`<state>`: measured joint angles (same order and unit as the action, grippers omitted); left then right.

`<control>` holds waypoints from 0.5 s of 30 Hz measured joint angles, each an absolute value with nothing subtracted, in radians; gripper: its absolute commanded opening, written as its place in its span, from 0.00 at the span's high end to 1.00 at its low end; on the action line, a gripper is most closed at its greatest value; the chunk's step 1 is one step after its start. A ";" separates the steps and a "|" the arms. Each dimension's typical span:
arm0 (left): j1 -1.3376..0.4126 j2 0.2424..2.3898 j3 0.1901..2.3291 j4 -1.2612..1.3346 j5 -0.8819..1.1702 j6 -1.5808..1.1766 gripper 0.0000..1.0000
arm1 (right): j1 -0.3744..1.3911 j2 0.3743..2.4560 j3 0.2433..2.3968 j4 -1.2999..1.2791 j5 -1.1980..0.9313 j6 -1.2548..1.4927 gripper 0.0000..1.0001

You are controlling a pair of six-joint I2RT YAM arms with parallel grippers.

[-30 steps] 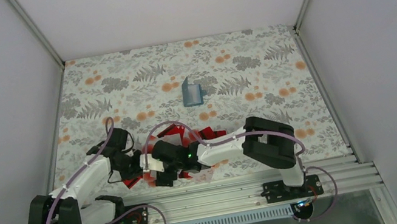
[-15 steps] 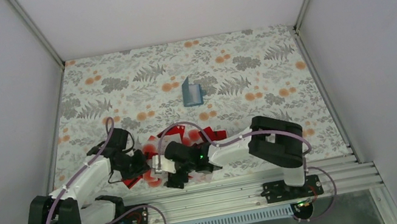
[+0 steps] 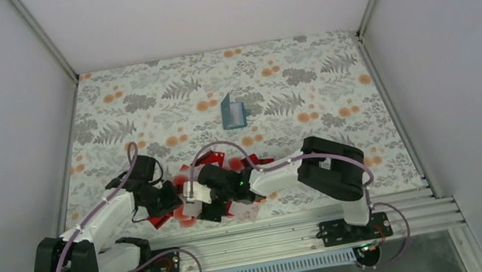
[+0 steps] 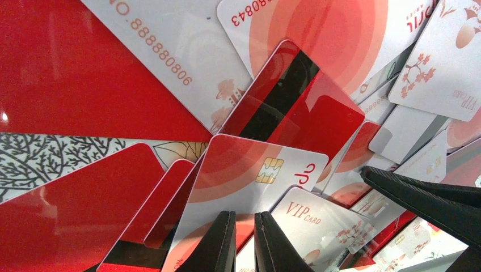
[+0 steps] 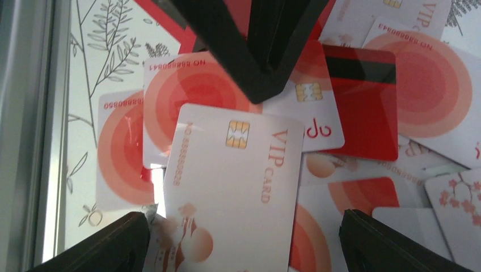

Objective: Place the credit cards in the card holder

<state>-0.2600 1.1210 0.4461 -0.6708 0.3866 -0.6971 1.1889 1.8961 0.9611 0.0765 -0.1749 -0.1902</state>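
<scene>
Your left hand point(image 4: 244, 218) has its two dark fingers point(image 4: 220, 243) drawn almost together, with only a thin slit between them. The tips rest on a white chip card point(image 4: 266, 170) printed with red rings. You cannot tell whether a card edge is pinched in that slit.

Around the tips, the credit cards point(image 4: 295, 96) lie in a loose, overlapping heap. Some are bright red with a dark stripe. Others are white with red rings, printed numbers or "VIP CARD" lettering.

Your right hand point(image 5: 245, 224) is spread wide, with one dark finger at each bottom corner of its wrist view. A white VIP card point(image 5: 238, 187) with a gold chip lies between the two fingers. It is unclear whether either finger touches it. In that same view the left hand's fingers come in from the top and meet in a point on the chip card, just beyond the VIP card.

From above, the two hands are nose to nose over the heap, close to the near edge of the leaf-patterned table point(image 3: 142, 101) and left of centre.

The teal card holder point(image 3: 232, 112) stands partly open near the middle of the table, well apart from the heap and from both hands.
</scene>
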 measured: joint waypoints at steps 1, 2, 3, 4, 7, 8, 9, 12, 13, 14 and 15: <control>-0.260 1.121 0.446 -0.670 0.387 -0.699 0.89 | 1.189 1.906 0.974 0.073 -0.172 -0.186 0.17; -0.260 1.121 0.446 -0.670 0.387 -0.700 0.89 | 1.189 1.917 0.990 0.071 -0.168 -0.183 0.18; -0.260 1.121 0.446 -0.670 0.387 -0.701 0.89 | 1.189 1.919 0.992 0.071 -0.168 -0.183 0.19; -0.260 1.121 0.446 -0.670 0.387 -0.702 0.89 | 1.189 1.922 0.997 0.071 -0.162 -0.180 0.20; -0.260 1.121 0.446 -0.670 0.386 -0.705 0.89 | 1.193 1.929 1.003 0.072 -0.145 -0.176 0.22; -0.260 1.121 0.446 -0.670 0.387 -0.707 0.89 | 1.195 1.930 1.003 0.074 -0.138 -0.176 0.23; -0.260 1.121 0.446 -0.670 0.386 -0.707 0.89 | 1.198 1.931 1.003 0.077 -0.130 -0.174 0.25; -0.260 1.121 0.446 -0.670 0.386 -0.708 0.89 | 1.207 1.933 1.003 0.085 -0.118 -0.165 0.31; -0.260 1.121 0.446 -0.670 0.386 -0.708 0.89 | 1.210 1.934 1.003 0.087 -0.115 -0.162 0.31; -0.260 1.121 0.446 -0.670 0.386 -0.707 0.89 | 1.213 1.934 1.003 0.088 -0.112 -0.159 0.32; -0.260 1.121 0.446 -0.670 0.387 -0.707 0.89 | 1.215 1.934 1.002 0.090 -0.109 -0.156 0.35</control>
